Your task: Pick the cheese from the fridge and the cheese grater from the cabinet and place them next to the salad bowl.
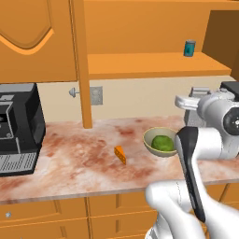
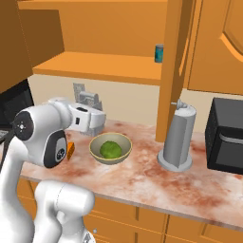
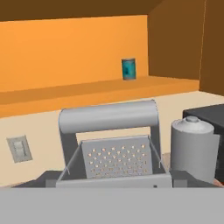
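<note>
My gripper (image 3: 113, 180) is shut on the cheese grater (image 3: 117, 157), a grey metal box with a loop handle, which sits between the fingers. The grater (image 2: 89, 101) hangs low over the back of the counter, just behind and left of the salad bowl (image 2: 95, 142). That olive bowl (image 1: 150, 140) holds a green leafy ball. The orange cheese (image 1: 120, 154) wedge lies on the counter left of the bowl and appears again as the cheese (image 2: 71, 150) behind my arm. The cabinet shelf (image 1: 154, 63) runs above. The fridge is out of view.
A teal can (image 1: 189, 48) stands on the shelf. A tall grey cylinder (image 2: 178, 137) stands right of the bowl, with a black appliance (image 2: 228, 137) beyond it. A black coffee machine (image 1: 18, 128) sits far left. An orange post (image 1: 83, 65) meets the counter.
</note>
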You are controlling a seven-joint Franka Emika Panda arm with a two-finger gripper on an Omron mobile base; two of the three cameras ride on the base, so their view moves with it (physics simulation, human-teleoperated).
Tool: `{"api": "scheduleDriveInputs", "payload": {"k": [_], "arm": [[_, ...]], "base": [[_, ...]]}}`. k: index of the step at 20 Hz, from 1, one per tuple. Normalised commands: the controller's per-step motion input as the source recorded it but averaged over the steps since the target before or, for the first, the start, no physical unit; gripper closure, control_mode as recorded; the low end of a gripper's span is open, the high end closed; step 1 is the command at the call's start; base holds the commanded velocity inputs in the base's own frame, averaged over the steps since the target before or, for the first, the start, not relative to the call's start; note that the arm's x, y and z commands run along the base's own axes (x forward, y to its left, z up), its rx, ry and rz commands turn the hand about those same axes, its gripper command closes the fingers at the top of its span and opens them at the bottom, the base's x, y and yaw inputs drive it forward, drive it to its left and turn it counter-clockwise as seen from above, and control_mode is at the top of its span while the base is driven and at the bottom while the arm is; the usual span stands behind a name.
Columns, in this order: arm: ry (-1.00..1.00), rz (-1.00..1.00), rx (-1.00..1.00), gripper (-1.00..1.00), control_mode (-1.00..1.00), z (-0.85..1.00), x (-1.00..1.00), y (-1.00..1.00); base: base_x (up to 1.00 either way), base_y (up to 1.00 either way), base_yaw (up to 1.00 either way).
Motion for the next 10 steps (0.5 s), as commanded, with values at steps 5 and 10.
{"api": "scheduleDriveInputs", "payload": {"k": [5,10], "arm": [[0.05,0.01,0.21,1.00,-1.00,-0.43,-0.28,0.01],[0.01,0.08,0.02,1.00,-1.00,-0.22,-0.22,0.53]], "base": [[0.00,0.00,0.00],[0.00,0.00,0.00]]}}
